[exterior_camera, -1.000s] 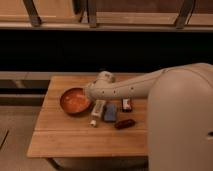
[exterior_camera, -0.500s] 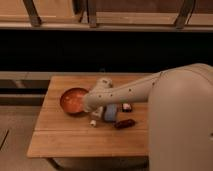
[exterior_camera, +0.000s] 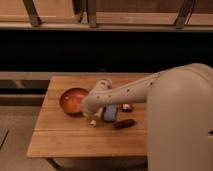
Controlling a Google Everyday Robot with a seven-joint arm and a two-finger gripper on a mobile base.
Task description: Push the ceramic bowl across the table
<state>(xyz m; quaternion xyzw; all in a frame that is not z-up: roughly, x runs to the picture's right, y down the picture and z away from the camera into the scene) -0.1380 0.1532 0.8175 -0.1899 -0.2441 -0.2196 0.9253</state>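
Gripper (exterior_camera: 90, 106) on the end of the pale grey robot arm (exterior_camera: 131, 92) is down low, right at the right-hand edge (as the camera sees it) of the round ceramic bowl (exterior_camera: 72, 100), which is orange-red inside with a dark brown rim. It covers that side of the rim, so it looks like contact, but I can't swear to it. Whether the gripper is apart or closed, honestly can't tell from this angle.

The bowl sits upright on the left half of the light-brown wooden plank table (exterior_camera: 65, 141), roughly midway between the far and near edges. Just right of the gripper there's a small blue boxy item (exterior_camera: 110, 113), and a little white thing (exterior_camera: 93, 122) lies just in front of it. A dark reddish-brown oblong item (exterior_camera: 124, 123) lies near the blue one, toward the near edge, and a small dark packet (exterior_camera: 127, 107) sits close under the arm. The robot's big pale body (exterior_camera: 182, 120) fills the right side of the view.
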